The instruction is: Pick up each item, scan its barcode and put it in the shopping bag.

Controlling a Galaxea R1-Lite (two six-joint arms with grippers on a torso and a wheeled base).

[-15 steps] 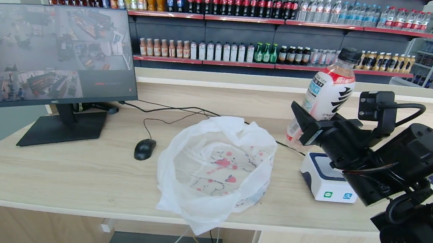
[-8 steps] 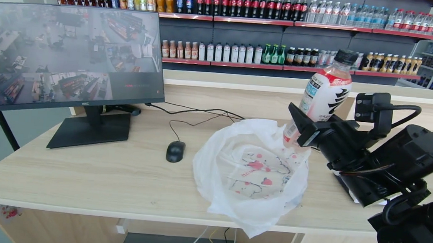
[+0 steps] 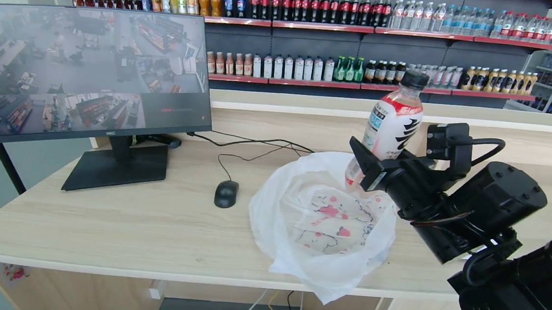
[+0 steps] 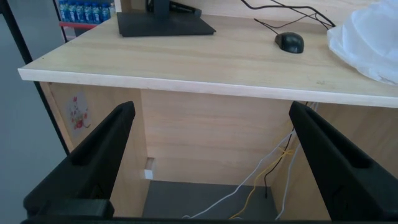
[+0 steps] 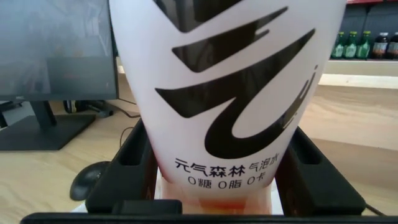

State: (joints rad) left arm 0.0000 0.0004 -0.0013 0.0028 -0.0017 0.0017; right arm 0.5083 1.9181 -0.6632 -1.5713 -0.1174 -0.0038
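Observation:
A drink bottle [image 3: 390, 127] with a white label, red band and black cap stands nearly upright in my right gripper [image 3: 378, 172], which is shut on its lower body. The bottle hangs over the far right rim of the white shopping bag [image 3: 322, 222], which lies open on the wooden counter [image 3: 103, 225]. Up close, the bottle [image 5: 227, 87] fills the space between the black fingers [image 5: 121, 168]. My left gripper [image 4: 211, 162] is open and low, in front of the counter edge [image 4: 186, 84], with nothing between its fingers.
A monitor [image 3: 85, 71] on a black stand sits at the left of the counter, with a black mouse [image 3: 226, 194] and cables beside the bag. Shelves of bottles [image 3: 317, 5] line the back wall. A raised ledge [image 3: 309, 103] runs behind the counter.
The head camera has swung, shifting the whole scene right. My right gripper has carried the bottle left, from above the scanner to over the bag's rim, and a little lower.

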